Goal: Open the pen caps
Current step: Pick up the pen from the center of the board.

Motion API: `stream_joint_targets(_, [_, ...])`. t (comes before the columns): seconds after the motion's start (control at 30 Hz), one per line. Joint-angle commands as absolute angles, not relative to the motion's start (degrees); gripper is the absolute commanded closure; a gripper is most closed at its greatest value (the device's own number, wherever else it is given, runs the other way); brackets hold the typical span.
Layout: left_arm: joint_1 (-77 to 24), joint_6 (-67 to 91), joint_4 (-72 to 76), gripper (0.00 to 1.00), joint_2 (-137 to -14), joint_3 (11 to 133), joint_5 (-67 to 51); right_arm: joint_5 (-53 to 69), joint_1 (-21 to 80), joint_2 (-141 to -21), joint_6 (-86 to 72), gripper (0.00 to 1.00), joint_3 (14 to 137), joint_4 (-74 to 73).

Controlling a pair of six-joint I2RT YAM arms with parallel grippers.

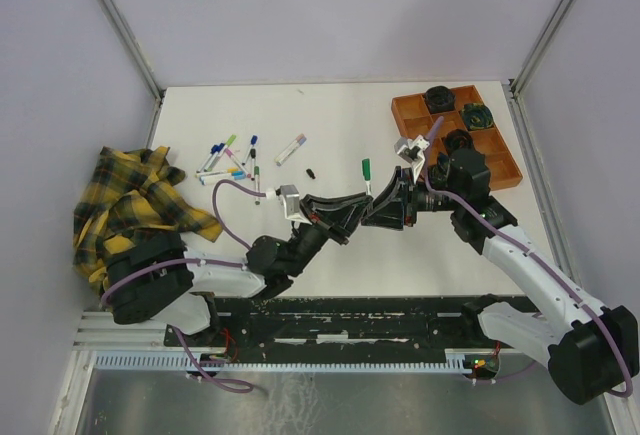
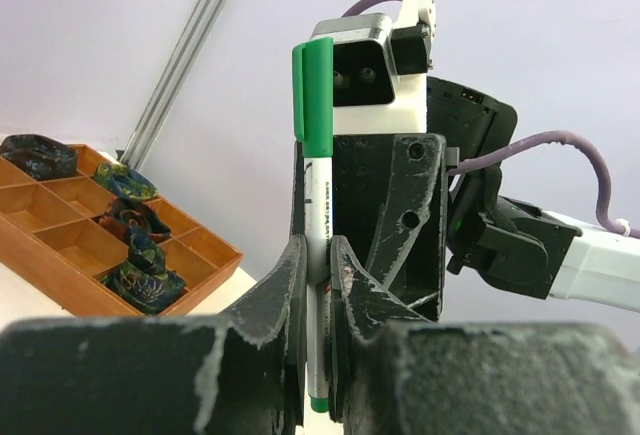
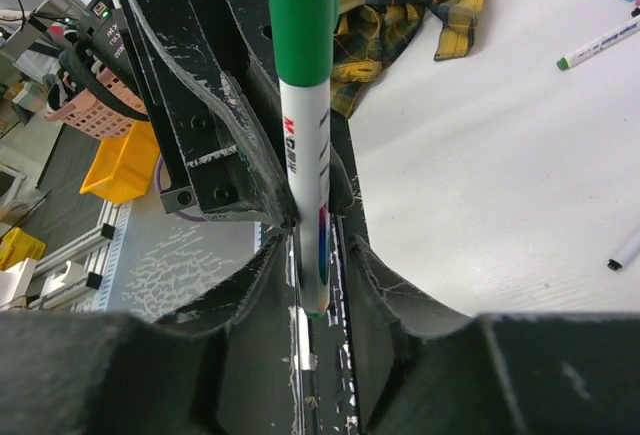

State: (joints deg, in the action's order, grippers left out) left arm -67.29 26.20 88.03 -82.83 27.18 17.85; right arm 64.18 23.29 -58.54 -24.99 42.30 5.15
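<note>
Left end effector (image 2: 318,260): closed on thin white pen barrel (image 2: 321,205).
Right end effector (image 3: 308,240): still closing on it.
Green plastic pen cap (image 2: 317,95): left bare above, for pulling.

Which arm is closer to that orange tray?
Right arm, its wrist next to the tray; left arm stops mid-table, holding the pen.

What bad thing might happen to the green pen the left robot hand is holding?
Only the left gripper seems to pinch the green pen on its white barrel, while the green cap sticks out free. Pulling may just make the barrel slide through the fingers, with the cap staying on. The pen seems held above the table, so a slip could drop it.
</note>
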Motion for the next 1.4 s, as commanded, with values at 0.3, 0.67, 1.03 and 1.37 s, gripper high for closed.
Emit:
stream_joint_targets(0.3, [-67.5, 26.8, 99.0, 0.72, -82.7, 28.1, 18.3, 64.9, 23.9, -58.1, -20.0, 1.0, 45.4, 3.0])
stream_joint_targets(0.67, [-65.6, 31.1, 86.5, 0.28, -69.8, 22.2, 20.6, 67.1, 23.8, -58.6, -7.2, 1.0, 50.6, -12.5])
stream_joint_targets(1.03, [-64.6, 29.4, 37.4, 0.21, -56.2, 36.8, 13.3, 68.0, 23.8, -58.6, -0.9, 1.0, 52.6, -19.1])
stream_joint_targets(1.37, [-64.4, 28.8, 29.4, 0.23, -60.3, 42.9, 9.8, 68.1, 23.8, -58.9, 0.2, 1.0, 52.8, -20.0])
